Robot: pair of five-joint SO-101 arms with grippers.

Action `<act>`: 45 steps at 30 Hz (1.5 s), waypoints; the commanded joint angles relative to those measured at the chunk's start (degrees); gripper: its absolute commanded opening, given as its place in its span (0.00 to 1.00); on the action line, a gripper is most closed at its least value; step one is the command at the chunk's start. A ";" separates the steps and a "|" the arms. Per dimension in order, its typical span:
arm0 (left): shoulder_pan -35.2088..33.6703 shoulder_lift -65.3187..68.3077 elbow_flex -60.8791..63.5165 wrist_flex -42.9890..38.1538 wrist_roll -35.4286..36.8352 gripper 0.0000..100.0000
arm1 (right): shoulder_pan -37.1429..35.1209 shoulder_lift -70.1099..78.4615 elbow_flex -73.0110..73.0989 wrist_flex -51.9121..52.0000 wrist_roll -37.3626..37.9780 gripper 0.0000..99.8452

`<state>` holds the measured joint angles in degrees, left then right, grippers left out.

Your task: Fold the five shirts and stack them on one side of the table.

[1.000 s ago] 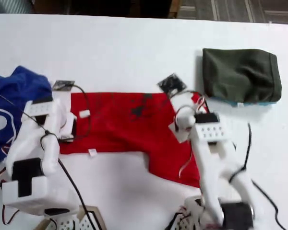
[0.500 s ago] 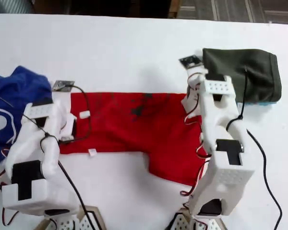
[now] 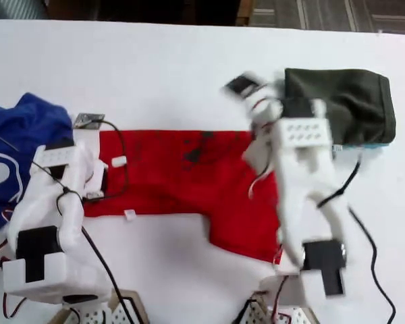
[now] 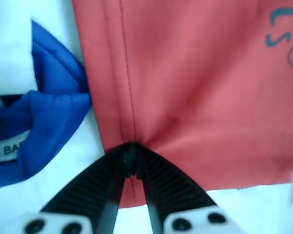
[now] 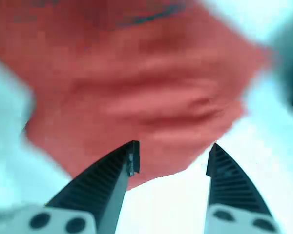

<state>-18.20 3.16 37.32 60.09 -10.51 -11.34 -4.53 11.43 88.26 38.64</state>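
A white counter (image 3: 175,74) spans the high view. Beyond its far edge lie a grey tiled floor (image 3: 324,13) and a brown wooden piece (image 3: 244,11).

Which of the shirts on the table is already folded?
The dark green shirt, a compact rectangle at the right; the red shirt lies spread out, the blue shirt is crumpled.

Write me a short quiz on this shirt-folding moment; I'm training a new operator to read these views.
1. True or false: the left pincer is shut on the hem of the red shirt.
2. Which shirt already lies folded? A) blue shirt B) green shirt C) red shirt
3. Fill the gap: the right pincer is ____ over the red shirt.

Key: 1 true; 2 B; 3 open.
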 commanded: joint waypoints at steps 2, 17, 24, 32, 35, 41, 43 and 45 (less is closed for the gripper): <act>0.18 0.53 0.13 -2.02 -0.26 0.03 | -9.36 -9.89 15.12 1.36 10.99 0.23; 0.18 0.53 0.04 -2.81 -0.18 0.03 | -20.00 -11.12 41.49 -15.34 12.40 0.32; 0.18 0.53 0.04 -2.81 0.00 0.03 | -19.82 -11.12 49.32 -25.10 11.96 0.32; 0.18 0.53 0.04 -2.81 0.09 0.03 | -18.24 -10.33 50.46 -25.89 12.22 0.32; 0.18 0.53 0.13 -2.81 0.09 0.03 | -18.33 -6.90 50.11 -25.71 12.22 0.29; 0.18 0.53 0.13 -2.81 -0.09 0.03 | -18.33 -0.66 45.54 -23.52 12.04 0.05; 0.18 0.53 0.13 -2.73 -0.09 0.03 | -18.24 -0.13 44.84 -23.34 12.04 0.04; 0.18 0.53 0.13 -2.64 -0.09 0.03 | -18.24 -0.13 44.75 -23.60 12.04 0.01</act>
<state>-18.20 3.16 37.41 59.56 -10.42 -29.54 -7.96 55.74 63.12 50.59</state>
